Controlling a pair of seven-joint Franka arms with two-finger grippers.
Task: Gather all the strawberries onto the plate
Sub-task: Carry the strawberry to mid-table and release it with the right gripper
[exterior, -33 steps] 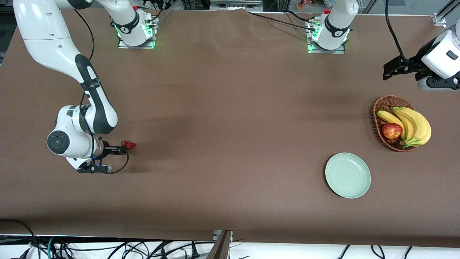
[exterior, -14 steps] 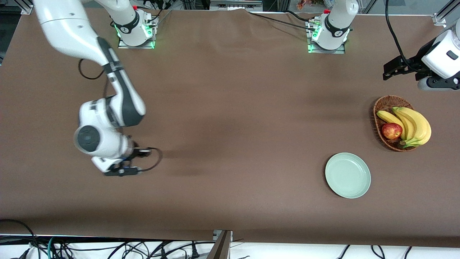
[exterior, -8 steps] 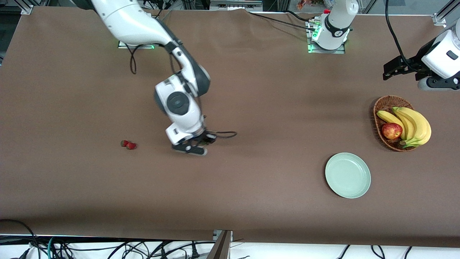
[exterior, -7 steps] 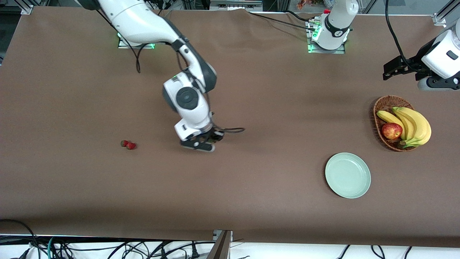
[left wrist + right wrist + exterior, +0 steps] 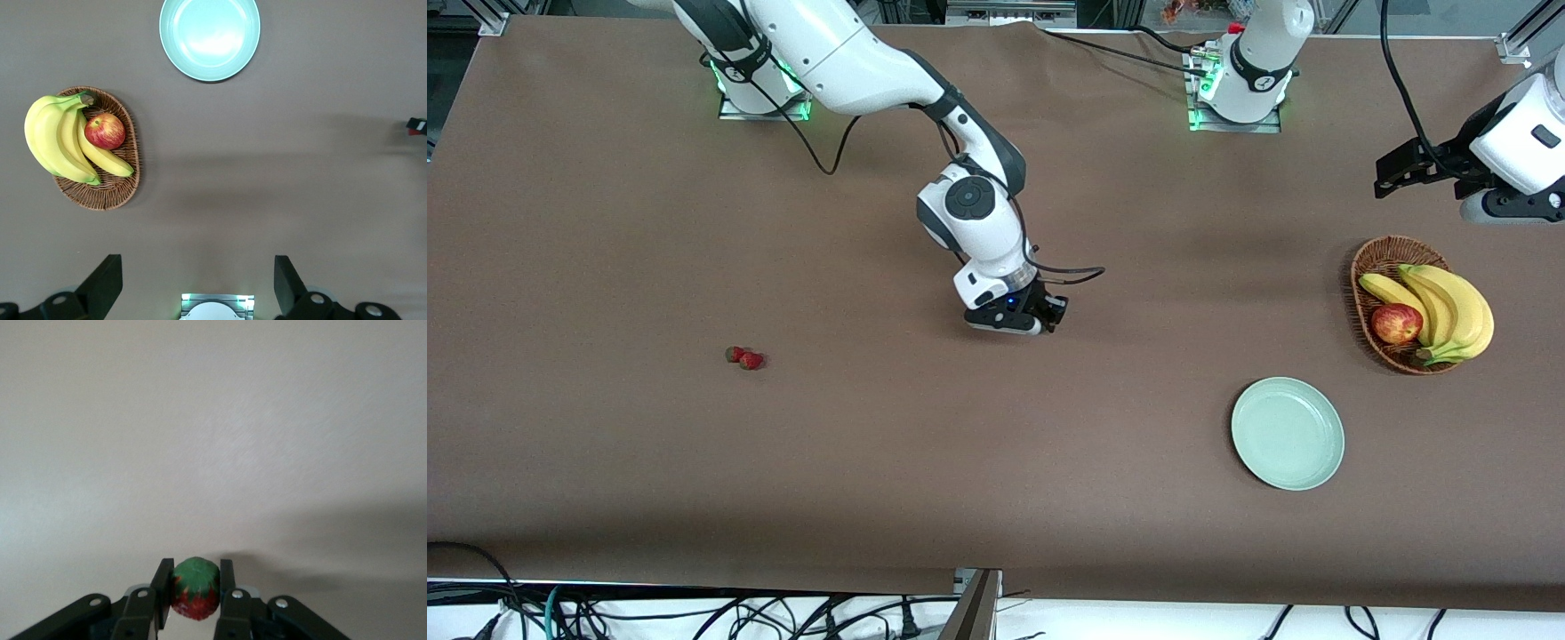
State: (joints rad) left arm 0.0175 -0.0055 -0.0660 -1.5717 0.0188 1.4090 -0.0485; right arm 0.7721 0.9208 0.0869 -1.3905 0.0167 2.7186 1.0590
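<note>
Seen from the right wrist alone: a strawberry (image 5: 195,589) clenched between the jaws of the right gripper (image 5: 1047,317), green top toward the lens, red body below

Lost in the front view, tucked under the wrist; shows there only the gripper up in the air over bare table (image 5: 960,462) about midway along it

From the front, on the clock face around that gripper: two more strawberries (image 5: 744,357) at about nine, touching each other, toward the right arm's end; plate (image 5: 1288,433) at about four, bare, nearer the camera; basket (image 5: 1369,267) at about three, holding bananas (image 5: 1449,307) and an apple (image 5: 1396,323)

Plate at about seven from the basket, near but apart

Given by the left wrist alone: left gripper (image 5: 197,283) released, fingers spread wide, idle in the air, looking down on basket and plate together
</note>
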